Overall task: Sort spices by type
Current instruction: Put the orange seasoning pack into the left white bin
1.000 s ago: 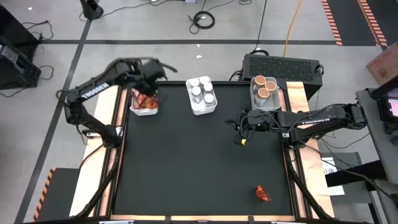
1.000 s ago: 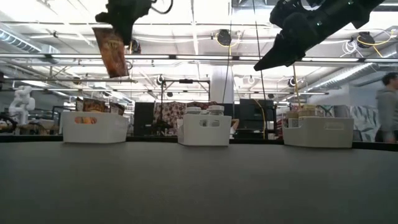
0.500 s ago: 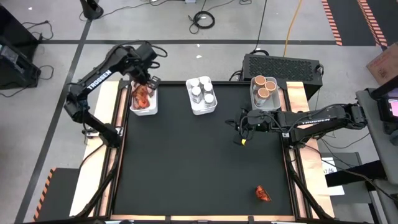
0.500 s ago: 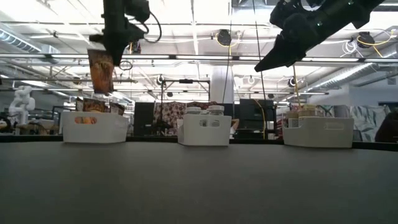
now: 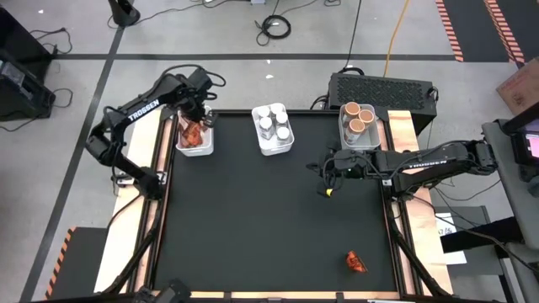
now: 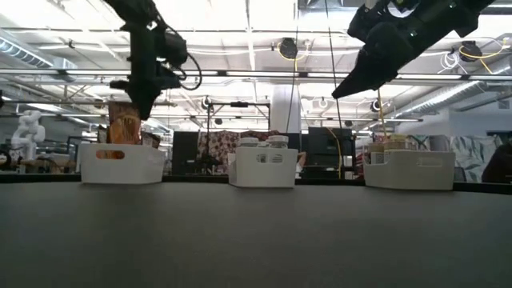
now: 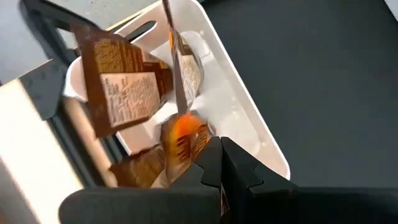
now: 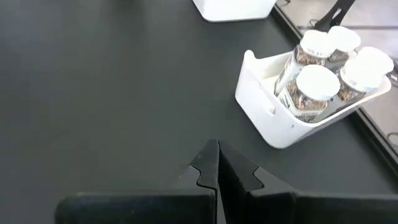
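A crinkly red-orange sachet (image 6: 124,126), printed label showing, hangs clamped in the left end effector (image 6: 142,102) over the left bin (image 6: 122,162).

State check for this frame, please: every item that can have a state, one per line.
left gripper: shut on sachet, lowered over the left bin
sachet: held upright, partly inside the left bin
left bin: holds several sachets
middle bin: holds white-lidded jars, upright
right bin: holds tan-topped tubs, upright
loose sachet: lying on the mat, unsorted
right gripper: shut, empty, above the mat
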